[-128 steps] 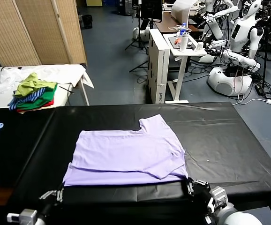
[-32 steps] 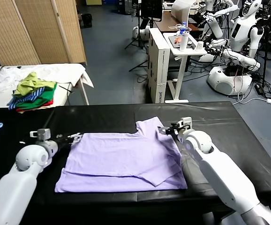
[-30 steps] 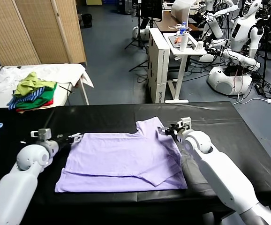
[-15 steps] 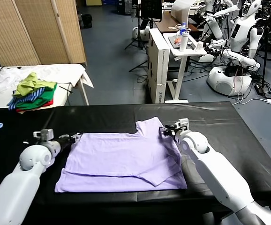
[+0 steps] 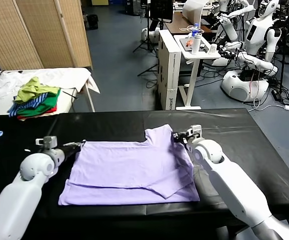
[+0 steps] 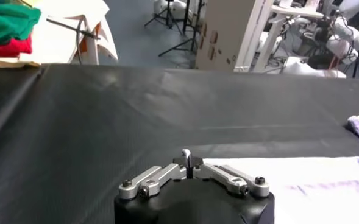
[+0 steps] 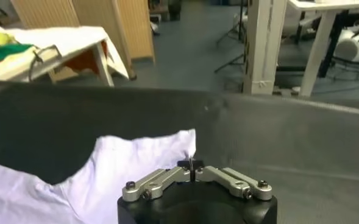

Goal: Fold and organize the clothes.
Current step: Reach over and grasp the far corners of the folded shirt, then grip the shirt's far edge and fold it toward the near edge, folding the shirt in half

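While the lavender T-shirt (image 5: 134,170) is lying flat in the middle of the black table (image 5: 244,145), both arms are now gripping its far edge. The left gripper (image 5: 78,145) is sitting at the shirt's far left corner, and its fingers, which were spread a second ago, are now pressed together on the fabric there. The right gripper (image 5: 178,138) is doing the same at the far right corner, beside the raised sleeve; its fingers were also apart a moment before and are now pinching the cloth. In both wrist views the finger links are drawn inward, and pale fabric is showing just in front of them.

This change probably means that the reaching step is finished and the folding step is about to begin: with both far corners held, the robot can likely lift the far edge and carry it toward the near edge of the table. The green, striped and red clothes pile (image 5: 34,97) is resting on another table beyond the far left corner, untouched.
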{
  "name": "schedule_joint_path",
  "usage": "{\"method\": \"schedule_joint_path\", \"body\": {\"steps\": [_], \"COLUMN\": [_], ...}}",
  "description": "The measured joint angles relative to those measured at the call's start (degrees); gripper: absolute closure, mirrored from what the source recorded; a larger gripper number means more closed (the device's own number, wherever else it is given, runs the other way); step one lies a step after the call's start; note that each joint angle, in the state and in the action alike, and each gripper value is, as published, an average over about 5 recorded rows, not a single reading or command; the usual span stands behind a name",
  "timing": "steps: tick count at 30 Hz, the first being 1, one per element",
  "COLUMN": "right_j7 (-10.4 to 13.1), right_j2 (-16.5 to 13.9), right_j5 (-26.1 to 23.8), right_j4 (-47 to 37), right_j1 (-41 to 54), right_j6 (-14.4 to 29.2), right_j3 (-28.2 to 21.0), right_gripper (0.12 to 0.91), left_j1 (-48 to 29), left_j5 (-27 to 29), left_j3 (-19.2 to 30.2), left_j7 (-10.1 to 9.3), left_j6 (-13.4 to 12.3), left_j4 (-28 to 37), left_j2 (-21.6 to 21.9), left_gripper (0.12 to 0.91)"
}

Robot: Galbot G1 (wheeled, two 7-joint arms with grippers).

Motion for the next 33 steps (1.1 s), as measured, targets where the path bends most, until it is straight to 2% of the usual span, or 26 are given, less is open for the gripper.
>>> {"method": "schedule_joint_path", "body": {"steps": [9, 20, 25, 33], "right_j7": [0.0, 0.1, 1.0, 1.8], "right_j2": [-4.6, -11.3, -14.5, -16.4], "right_j5": [2.4, 3.2, 2.9, 1.3], "right_j4": [7.5, 19.7, 24.8, 29.9], "right_j1": [-5.1, -14.9, -21.0, -29.6], "right_j6": [-1.0, -2.6, -4.1, -5.8], "right_j3": [2.7, 8.8, 11.8, 13.5], "right_gripper": [0.886, 0.886, 0.886, 0.886], "left_j1": [3.8, 14.0, 18.9, 25.5], "left_j5": [-2.6, -4.3, -4.1, -1.8], "left_j3": [-2.9, -9.4, -11.5, -14.1], "left_j7": [-0.43, 0.07, 0.39, 1.51], "left_j6": [0.4, 0.4, 0.3, -0.1], "left_j4": [-5.7, -16.0, -20.1, -24.3], "left_j2": [3.2, 7.3, 8.5, 9.0], "left_gripper": [0.878, 0.875, 0.875, 0.878]}}
